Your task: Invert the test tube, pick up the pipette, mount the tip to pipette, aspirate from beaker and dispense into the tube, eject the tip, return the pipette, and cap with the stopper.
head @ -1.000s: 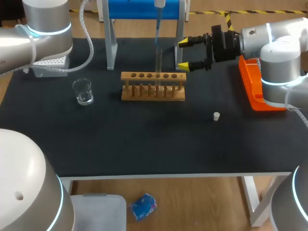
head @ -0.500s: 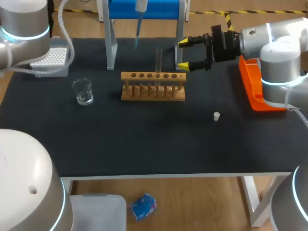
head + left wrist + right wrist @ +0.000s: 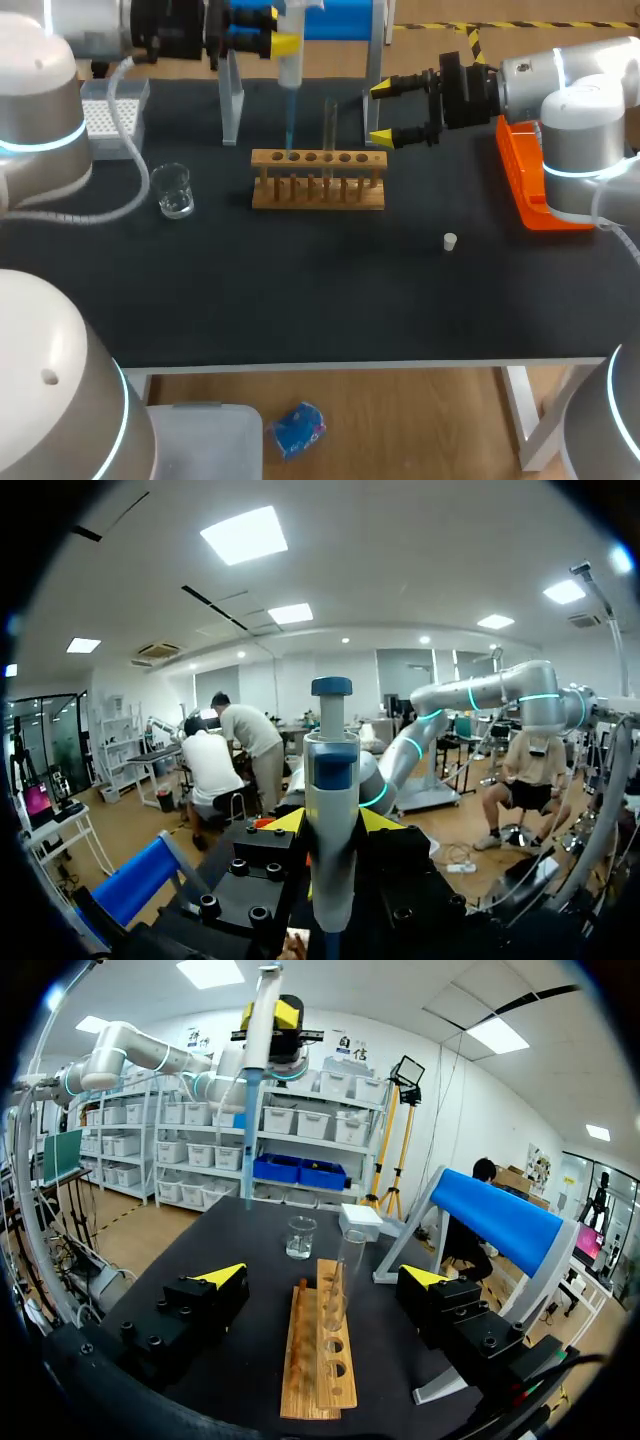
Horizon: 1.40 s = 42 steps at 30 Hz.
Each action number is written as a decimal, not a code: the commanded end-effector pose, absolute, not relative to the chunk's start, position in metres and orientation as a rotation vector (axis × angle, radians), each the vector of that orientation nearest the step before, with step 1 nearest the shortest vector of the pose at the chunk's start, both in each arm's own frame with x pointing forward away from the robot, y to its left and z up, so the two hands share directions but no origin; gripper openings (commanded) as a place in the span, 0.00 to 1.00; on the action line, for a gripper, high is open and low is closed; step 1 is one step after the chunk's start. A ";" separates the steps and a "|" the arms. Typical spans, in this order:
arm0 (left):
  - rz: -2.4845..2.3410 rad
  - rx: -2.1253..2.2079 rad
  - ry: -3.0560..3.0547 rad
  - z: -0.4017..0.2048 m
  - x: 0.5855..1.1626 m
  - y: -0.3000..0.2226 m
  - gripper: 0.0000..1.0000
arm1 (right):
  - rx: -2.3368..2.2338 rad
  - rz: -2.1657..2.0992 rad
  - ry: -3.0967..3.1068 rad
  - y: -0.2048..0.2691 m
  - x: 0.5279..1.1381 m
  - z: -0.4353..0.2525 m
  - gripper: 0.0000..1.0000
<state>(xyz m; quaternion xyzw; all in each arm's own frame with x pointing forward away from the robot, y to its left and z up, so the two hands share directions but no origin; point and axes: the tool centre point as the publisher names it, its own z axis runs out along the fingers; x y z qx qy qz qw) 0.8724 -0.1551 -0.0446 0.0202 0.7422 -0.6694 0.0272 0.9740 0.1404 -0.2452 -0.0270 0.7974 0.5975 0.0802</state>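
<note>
Our left arm (image 3: pixel 40 120) and right arm (image 3: pixel 580 105) are rounded silver-grey shells with glowing cyan rings (image 3: pixel 565 170) at the joints. Behind the yellow-tipped fingers (image 3: pixel 226 1274) sit black blocks (image 3: pixel 190 1320) dotted with round screws (image 3: pixel 160 1341). A pale cable (image 3: pixel 146 170) loops off the left arm.

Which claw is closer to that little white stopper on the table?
Right. The right gripper hangs open by the end of the rack, behind the stopper. The left gripper, holding the pipette, is behind the rack's other half, farther off.

pipette (image 3: pixel 290 68) upright over rack (image 3: pixel 318 192); test tube (image 3: pixel 328 125) racked.
</note>
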 end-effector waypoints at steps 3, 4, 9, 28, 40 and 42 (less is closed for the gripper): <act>-2.166 0.078 2.302 -0.074 0.862 -0.165 0.00 | -0.082 1.787 2.384 0.140 0.974 -0.246 1.00; -2.186 0.073 2.306 -0.077 0.860 -0.169 0.00 | -0.082 1.787 2.384 0.140 0.974 -0.246 1.00; -2.196 0.039 2.315 -0.085 0.856 -0.174 0.00 | -0.082 1.787 2.384 0.140 0.974 -0.246 1.00; -2.199 0.029 2.326 -0.103 0.840 -0.196 0.00 | -0.082 1.787 2.384 0.140 0.974 -0.246 1.00; -2.164 0.009 2.295 -0.132 0.820 -0.232 0.00 | -0.082 1.787 2.384 0.140 0.974 -0.246 1.00; -2.123 0.017 2.291 -0.133 0.821 -0.231 0.00 | -0.082 1.787 2.384 0.140 0.974 -0.246 1.00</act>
